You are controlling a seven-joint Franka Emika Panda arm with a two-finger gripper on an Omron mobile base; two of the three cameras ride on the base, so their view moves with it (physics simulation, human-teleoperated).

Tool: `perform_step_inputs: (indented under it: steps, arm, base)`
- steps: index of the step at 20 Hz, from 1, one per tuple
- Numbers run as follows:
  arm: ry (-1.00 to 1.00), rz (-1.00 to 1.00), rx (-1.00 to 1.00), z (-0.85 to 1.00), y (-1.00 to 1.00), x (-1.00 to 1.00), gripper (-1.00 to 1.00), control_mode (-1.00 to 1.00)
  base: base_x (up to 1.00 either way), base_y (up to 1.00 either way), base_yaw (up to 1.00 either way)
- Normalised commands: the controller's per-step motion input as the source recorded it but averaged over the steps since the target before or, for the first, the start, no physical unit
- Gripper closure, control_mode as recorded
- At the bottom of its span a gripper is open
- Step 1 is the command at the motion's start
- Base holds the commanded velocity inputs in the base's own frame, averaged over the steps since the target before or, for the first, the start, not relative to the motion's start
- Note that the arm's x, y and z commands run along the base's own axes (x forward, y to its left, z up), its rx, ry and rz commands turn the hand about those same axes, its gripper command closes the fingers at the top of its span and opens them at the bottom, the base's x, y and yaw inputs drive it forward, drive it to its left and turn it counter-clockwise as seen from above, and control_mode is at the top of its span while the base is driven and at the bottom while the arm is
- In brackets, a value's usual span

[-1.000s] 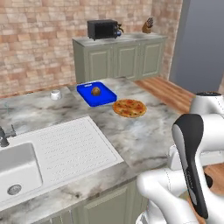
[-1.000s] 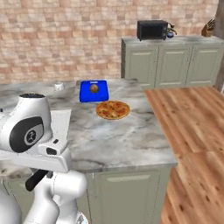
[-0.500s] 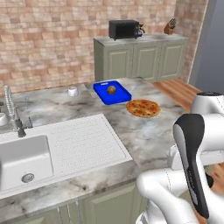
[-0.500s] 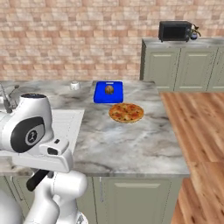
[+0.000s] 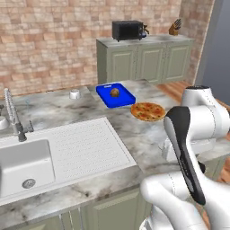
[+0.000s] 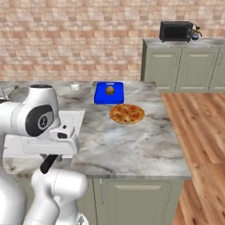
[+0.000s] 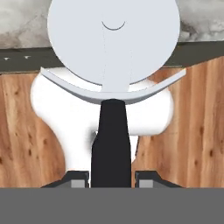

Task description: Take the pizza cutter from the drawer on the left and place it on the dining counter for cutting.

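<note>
In the hand view my gripper [image 7: 111, 177] is shut on the pizza cutter [image 7: 112, 135]. Its slim black handle runs up from between the dark fingertips [image 7: 78, 178], and its pale silver wheel [image 7: 113, 39] sits at the top. Behind the wheel lie wood floor and the counter's edge, so the cutter hangs beside the counter, not over it. The dining counter [image 5: 134, 134] is grey-white veined marble with a white sink [image 5: 22, 164] and a ribbed drainboard [image 5: 87, 143]. It lies in front of the arm and also spreads across the right base view as the dining counter [image 6: 132, 145]. The drawer is out of view.
On the counter sit a blue tray [image 5: 116, 95] holding a brown round item, a pizza [image 5: 148, 111], a small white cup [image 5: 74, 94] and a tap [image 5: 13, 114]. A black appliance [image 5: 127, 30] and a knife block [image 5: 175, 28] stand on the far cabinets. Wood floor [image 6: 197, 132] lies to the right.
The whole scene has slid right in both base views, so the camera moved. More of the sink and the tap show now. The arm's pose has changed, but its grip looks unchanged.
</note>
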Motion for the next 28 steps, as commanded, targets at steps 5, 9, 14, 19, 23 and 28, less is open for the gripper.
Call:
perform_step_inputs:
  steps: [5, 9, 14, 19, 23, 28]
  arm:
    - [0.03, 0.17, 0.0, 0.02, 0.01, 1.0, 1.0, -1.0]
    - [0.09, 0.11, 0.01, 0.0, 0.14, 1.0, 1.0, -1.0]
    - [-0.02, 0.04, 0.09, 0.0, 0.01, 1.0, 1.0, -1.0]
    - [-0.14, 0.01, 0.08, 0.0, 0.0, 0.97, 1.0, -1.0]
    - [-0.04, 0.0, 0.0, 0.0, 0.0, 0.92, 1.0, -1.0]
    - [0.04, 0.0, -0.04, -0.02, -0.11, 0.6, 1.0, -1.0]
  base:
    - [0.0, 0.0, 0.0]
    - [0.0, 0.0, 0.0]
    - [0.0, 0.0, 0.0]
    - [0.0, 0.0, 0.0]
    - [0.0, 0.0, 0.0]
    - [0.0, 0.0, 0.0]
